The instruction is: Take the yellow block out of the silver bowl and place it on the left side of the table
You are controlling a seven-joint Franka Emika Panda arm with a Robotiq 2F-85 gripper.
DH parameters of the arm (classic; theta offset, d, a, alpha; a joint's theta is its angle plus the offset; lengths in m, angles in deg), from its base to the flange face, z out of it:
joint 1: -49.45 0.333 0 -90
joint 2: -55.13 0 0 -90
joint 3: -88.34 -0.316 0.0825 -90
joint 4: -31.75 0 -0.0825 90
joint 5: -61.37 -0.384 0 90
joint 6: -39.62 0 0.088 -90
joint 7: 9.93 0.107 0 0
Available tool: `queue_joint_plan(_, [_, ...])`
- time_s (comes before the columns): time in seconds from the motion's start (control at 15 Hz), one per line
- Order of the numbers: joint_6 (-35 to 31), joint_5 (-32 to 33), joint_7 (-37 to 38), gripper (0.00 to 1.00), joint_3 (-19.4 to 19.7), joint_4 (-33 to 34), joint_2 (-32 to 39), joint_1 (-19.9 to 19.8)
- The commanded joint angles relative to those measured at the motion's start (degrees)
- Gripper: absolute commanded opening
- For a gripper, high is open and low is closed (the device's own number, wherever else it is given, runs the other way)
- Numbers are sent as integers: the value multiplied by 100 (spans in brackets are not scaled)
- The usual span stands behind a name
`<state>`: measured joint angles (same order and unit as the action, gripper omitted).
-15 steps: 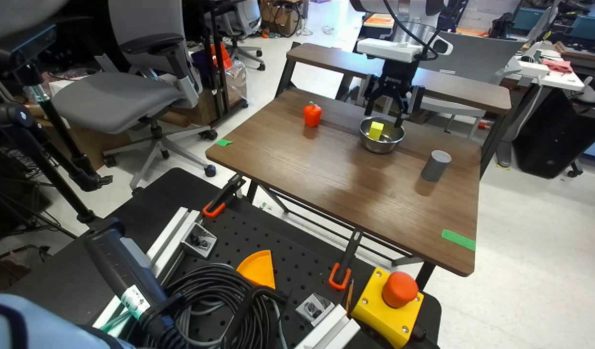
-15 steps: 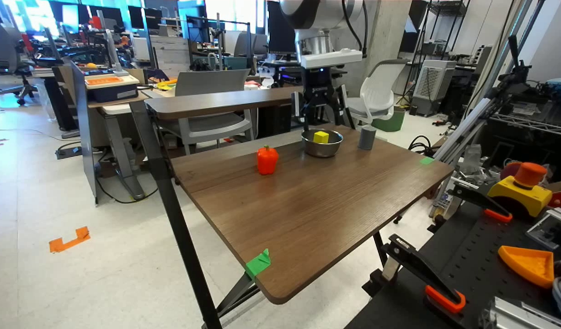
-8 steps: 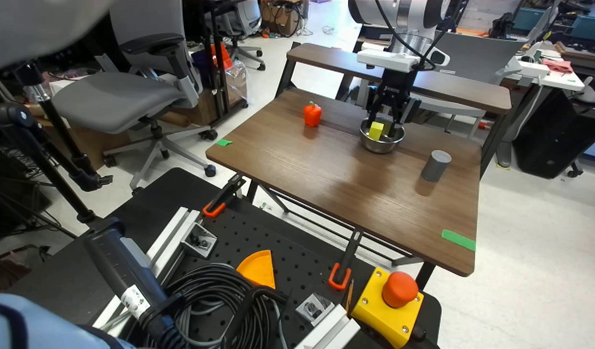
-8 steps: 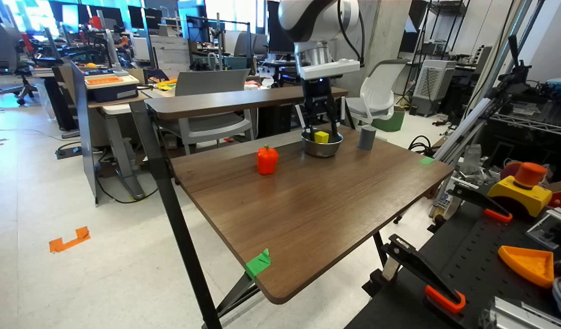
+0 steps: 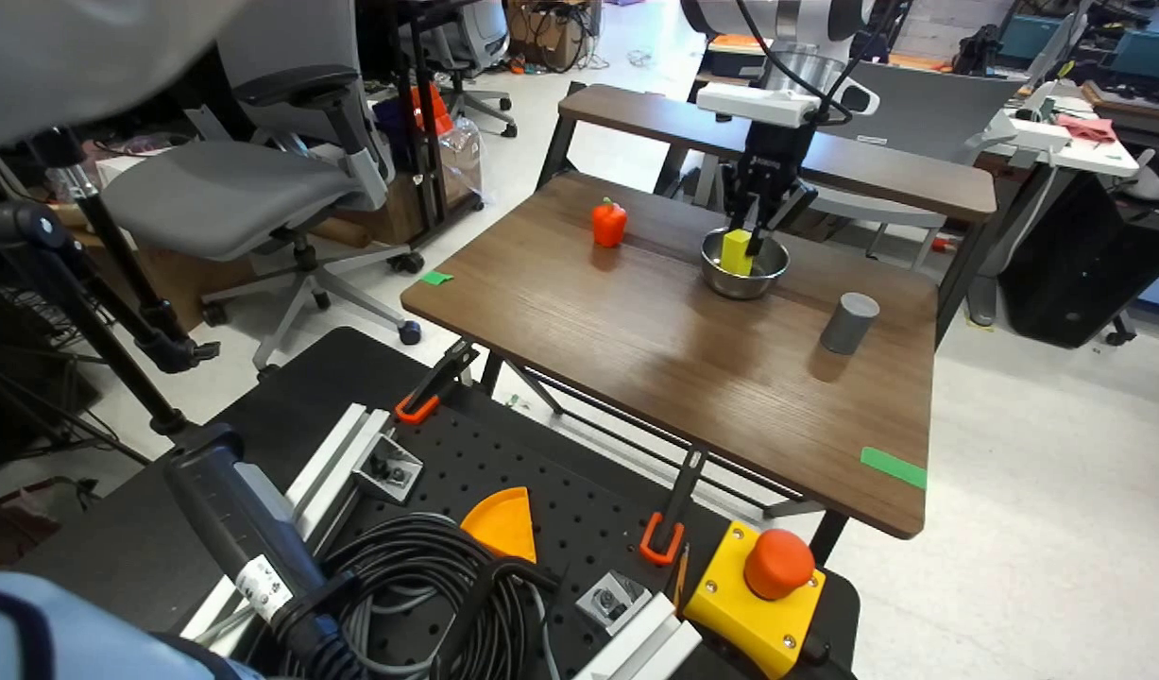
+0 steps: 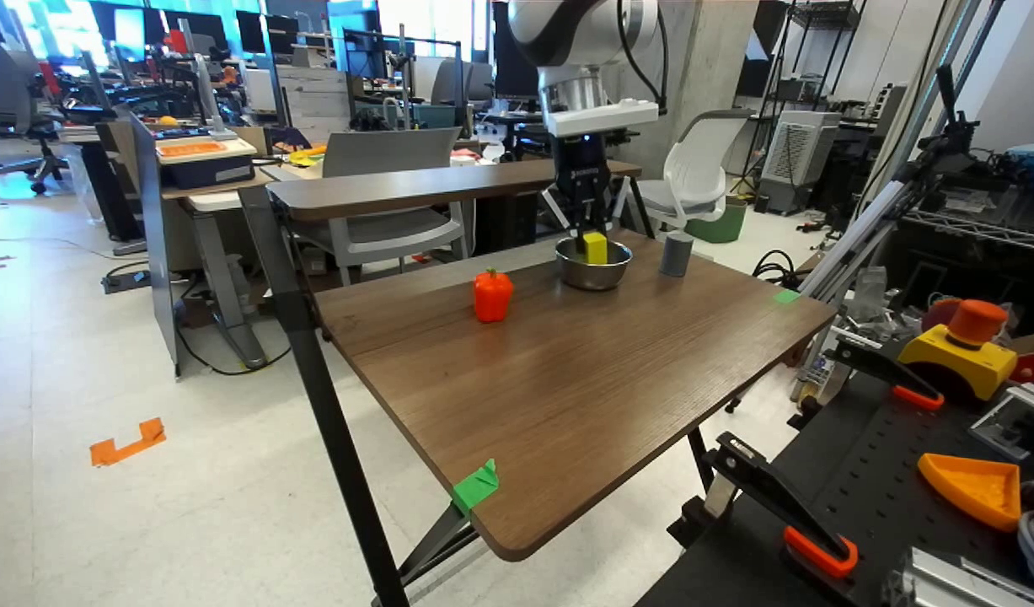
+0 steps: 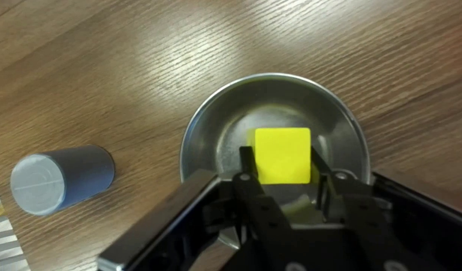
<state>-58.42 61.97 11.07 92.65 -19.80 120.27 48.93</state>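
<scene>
1 red pepper (image 5: 609, 226) sits on the brown table (image 5: 636, 326) to my R. Next comes the silver bowl (image 5: 741, 288) w/ the yellow block (image 7: 282, 150) inside its rim; can't tell if it touches the bottom. The gripper (image 7: 282, 160) pinches the block btwn 2 black fingers (image 7: 248, 162). To my L stands 1 gray cylinder (image 5: 848, 326).

Arm (image 6: 572, 91) reaching down from above — claw (image 7: 282, 160) pointing downward, fingers (image 7: 248, 161) clamped inward, spaced apart.

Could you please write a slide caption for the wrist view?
Gripper closed on the yellow block, silver bowl beneath, gray cylinder standing at frame left.
</scene>
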Motion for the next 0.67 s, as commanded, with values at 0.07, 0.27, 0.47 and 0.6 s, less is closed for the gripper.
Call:
queue_joint_plan(0.07, [-69, -130, -70, 8, -147, -427, -794, 11])
queue_joint_plan(0.27, [43, -175, -399, 8, -352, -1109, -1498, 1])
queue_joint_plan(0.47, [129, -207, -1011, 8, -499, -1977, -2094, 81])
queue_joint_plan(0.6, [100, -107, -1391, 8, -577, -2578, -2382, 195])
